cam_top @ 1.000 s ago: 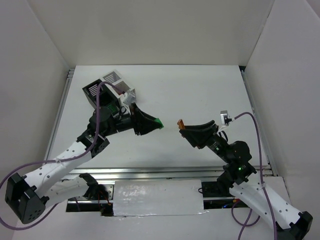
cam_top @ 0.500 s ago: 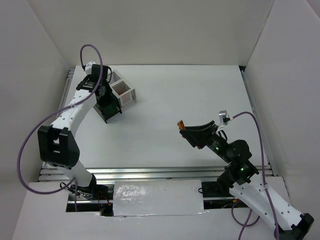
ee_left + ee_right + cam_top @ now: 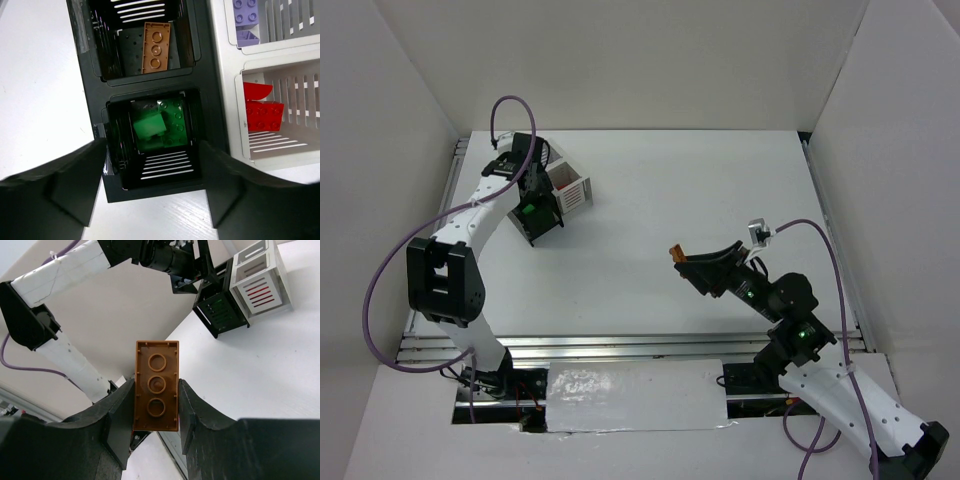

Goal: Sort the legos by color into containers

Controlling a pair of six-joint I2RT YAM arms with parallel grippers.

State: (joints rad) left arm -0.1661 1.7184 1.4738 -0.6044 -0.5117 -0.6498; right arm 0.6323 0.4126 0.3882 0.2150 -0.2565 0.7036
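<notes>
Green delivered: finds left tool (image 3: 529, 203) newly swung to upper left, over containers (image 3: 572, 190). Shows it spread apart above green bricks (image 3: 161, 128), centre, lower black compartment (image 3: 155, 177). Leaves right tool (image 3: 156, 390) clamped on brown brick (image 3: 156, 365), centre, next.

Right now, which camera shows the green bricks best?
Left wrist view: it looks straight down on the green bricks in the black bin. The top view shows a green speck; the right wrist view, faint green behind slots.

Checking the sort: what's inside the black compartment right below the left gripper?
Only green legos: a small block on a flat studded one. Whatever lies under them is hidden.
</notes>
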